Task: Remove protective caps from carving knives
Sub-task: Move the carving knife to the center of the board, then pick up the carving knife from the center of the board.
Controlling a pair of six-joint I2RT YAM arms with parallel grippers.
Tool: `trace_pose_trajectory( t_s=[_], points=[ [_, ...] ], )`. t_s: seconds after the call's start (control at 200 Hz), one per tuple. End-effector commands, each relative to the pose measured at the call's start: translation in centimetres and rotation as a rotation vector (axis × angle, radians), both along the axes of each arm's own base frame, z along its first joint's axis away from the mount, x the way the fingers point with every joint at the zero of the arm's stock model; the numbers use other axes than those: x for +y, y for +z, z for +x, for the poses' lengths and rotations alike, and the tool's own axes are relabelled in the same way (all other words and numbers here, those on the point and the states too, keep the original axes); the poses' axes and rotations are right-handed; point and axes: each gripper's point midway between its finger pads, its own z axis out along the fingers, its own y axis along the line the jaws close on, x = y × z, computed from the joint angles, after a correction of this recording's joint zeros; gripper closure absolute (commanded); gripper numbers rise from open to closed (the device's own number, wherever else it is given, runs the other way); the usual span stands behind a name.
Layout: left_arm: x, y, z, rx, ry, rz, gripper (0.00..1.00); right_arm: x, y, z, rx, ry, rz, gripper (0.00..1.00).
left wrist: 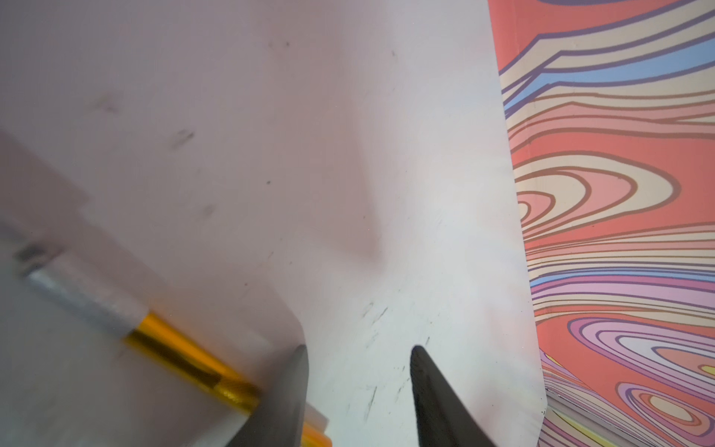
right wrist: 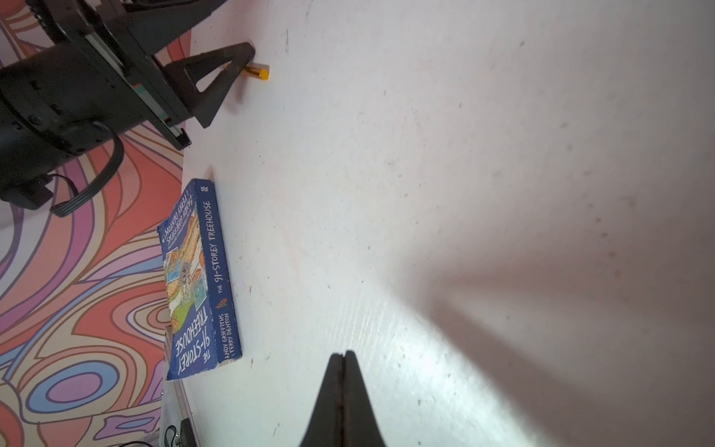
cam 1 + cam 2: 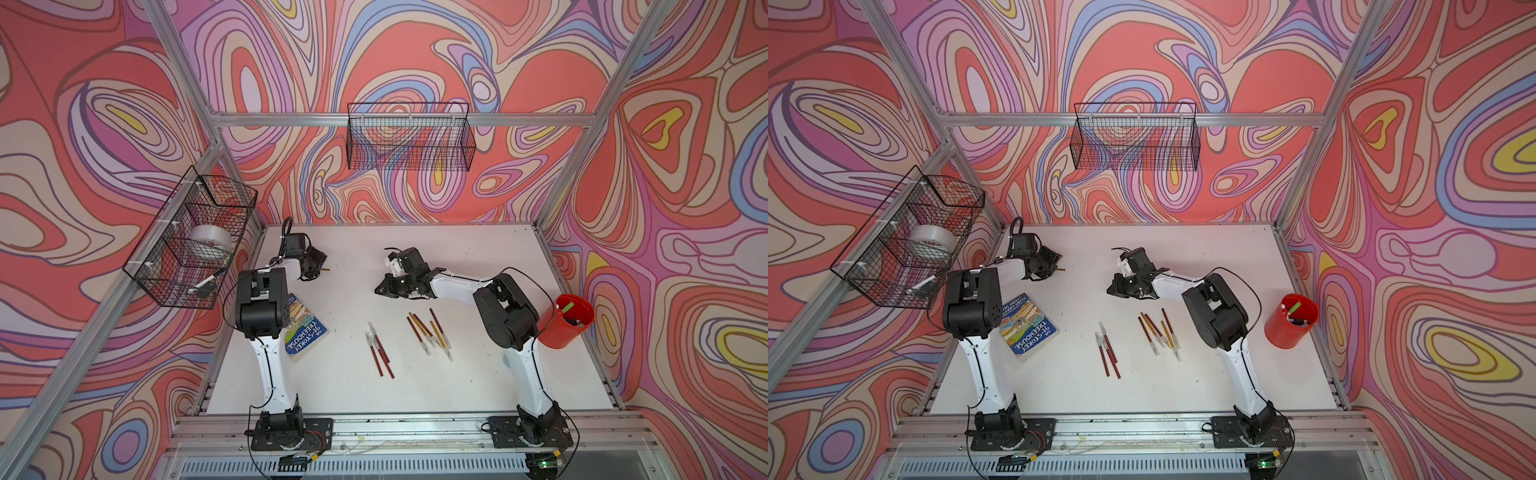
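L gripper [image 1: 359, 347] half-open at capped yellow knife [image 1: 174, 344], grip unclear | R gripper [image 2: 342, 354] shut, empty, prob. poised to pull cap [image 1: 85, 294]

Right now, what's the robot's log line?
left gripper: open, at yellow knife | cap: on | right gripper: shut, empty | other knives: on table

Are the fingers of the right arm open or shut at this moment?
Shut: in the right wrist view its two fingers press together with no gap, and nothing sits between them.
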Motion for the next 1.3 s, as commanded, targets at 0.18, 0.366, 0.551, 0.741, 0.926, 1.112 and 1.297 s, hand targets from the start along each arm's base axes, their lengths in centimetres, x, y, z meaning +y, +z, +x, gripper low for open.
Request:
trace_pose_trajectory(
  t_s=[0.18,0.366,0.551,0.741,0.926,1.112,1.297],
  points=[
    [-0.3,5.2,-1.6,-0.049,-0.015,0.007,0.5,1.6,2.2,1.5,-0.099,0.06,-0.029,1.0],
    [0.6,8.0,-2.4,-0.074,-0.011,0.076,0.46,3.0,3.0,4.2,-0.195,0.111,-0.085,1.0],
    [2.5,7.7,-3.6,0.017,0.002,0.215,0.46,3.7,3.7,6.4,-0.281,0.126,-0.127,1.0],
    [3.4,5.9,-5.2,0.151,-0.012,0.29,0.43,3.3,3.8,6.8,-0.318,0.119,-0.154,1.0],
    [3.9,4.9,-4.3,0.199,-0.029,0.345,0.42,2.8,3.3,6.5,-0.314,0.111,-0.164,1.0],
    [3.7,3.7,-2.9,0.248,-0.043,0.389,0.46,2.1,2.8,6.1,-0.312,0.095,-0.183,1.0],
    [3.2,2.4,-1.7,0.28,-0.054,0.418,0.47,1.7,2.2,5.9,-0.309,0.092,-0.203,1.0]
  ],
)
